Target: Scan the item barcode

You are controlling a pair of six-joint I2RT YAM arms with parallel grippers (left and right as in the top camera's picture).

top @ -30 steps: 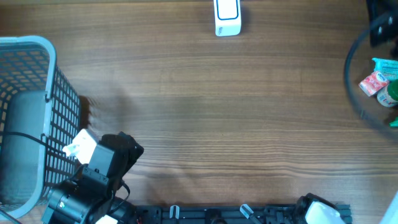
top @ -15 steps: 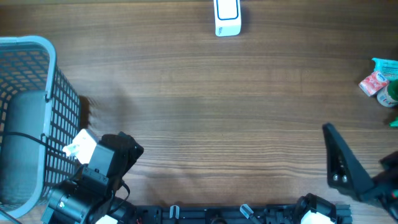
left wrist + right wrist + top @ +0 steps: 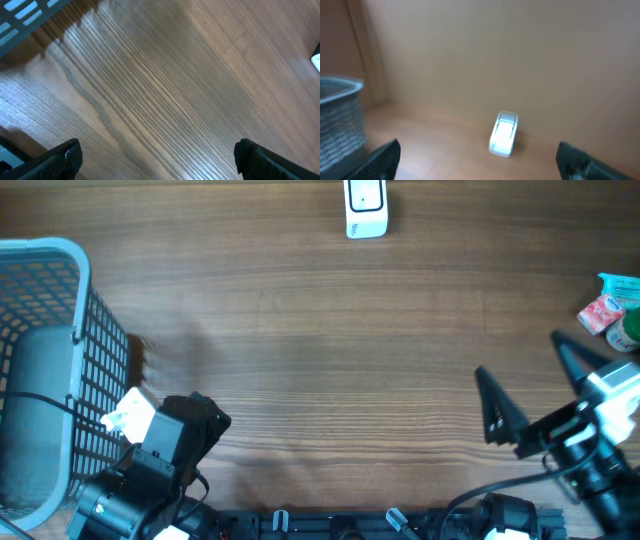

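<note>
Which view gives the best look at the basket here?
Overhead. The basket is sharp there, with its rim and mesh wall showing, though the frame's left edge cuts it off. The left wrist view catches only a corner of the basket. The right wrist view shows part of it at the left edge, blurred.

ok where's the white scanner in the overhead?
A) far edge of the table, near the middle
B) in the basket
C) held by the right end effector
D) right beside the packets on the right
A: the white scanner stands alone on the table at its far edge, about midway across, well apart from the basket at the left and the packets at the right.
</note>
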